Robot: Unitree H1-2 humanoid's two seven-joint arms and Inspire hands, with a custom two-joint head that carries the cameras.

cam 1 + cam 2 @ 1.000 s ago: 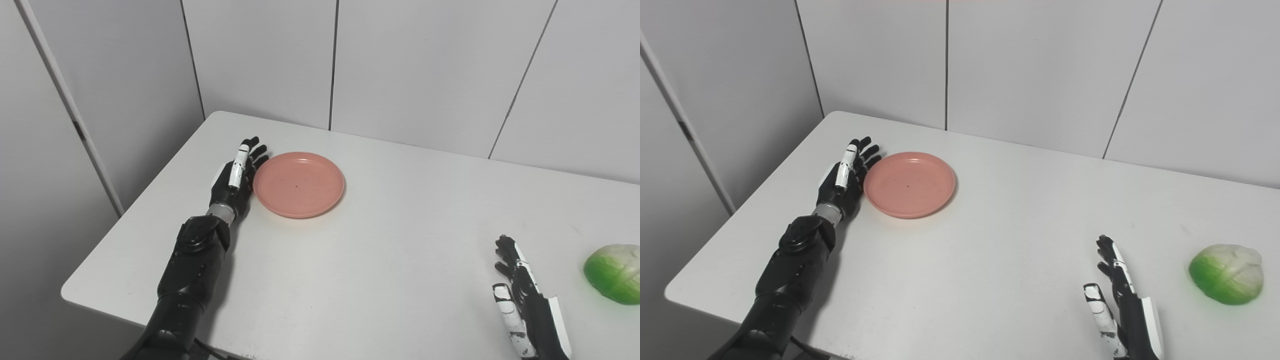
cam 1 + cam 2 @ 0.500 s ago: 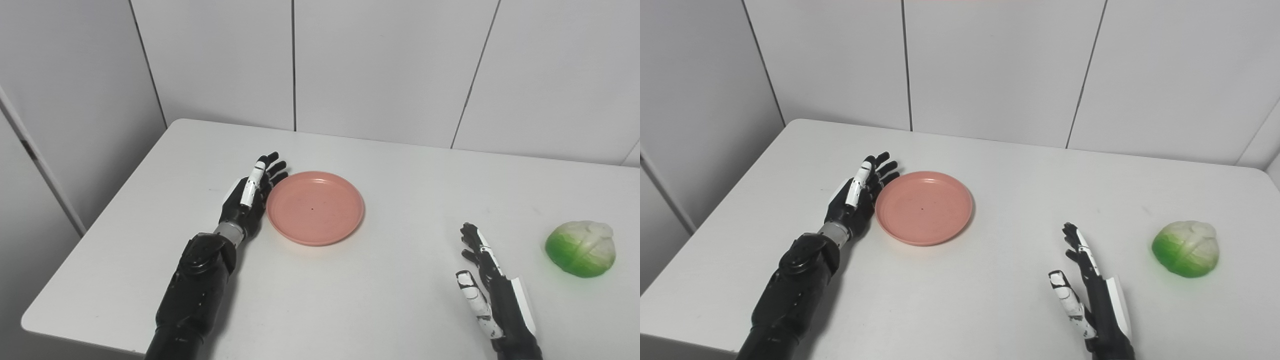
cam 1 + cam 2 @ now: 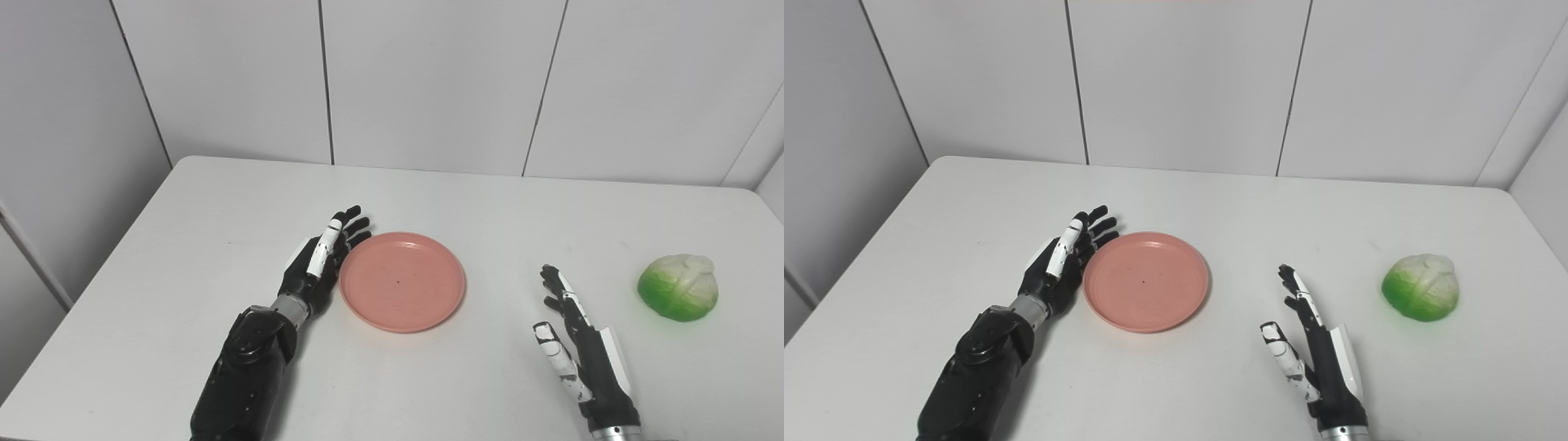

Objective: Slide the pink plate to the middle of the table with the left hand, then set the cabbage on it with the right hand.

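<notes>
pink plate (image 3: 402,282), one cabbage (image 3: 677,287), two hands

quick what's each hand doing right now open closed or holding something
Left hand: open, holding nothing, fingers straight, set edge-on against the left rim of the pink plate.
Right hand: open, empty, apart from the cabbage.

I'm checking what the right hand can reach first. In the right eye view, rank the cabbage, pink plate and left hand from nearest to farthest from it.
From the right hand:
1. cabbage, to its right; pink plate, to its left: too close to call.
2. left hand, beyond the plate's left rim.
</notes>
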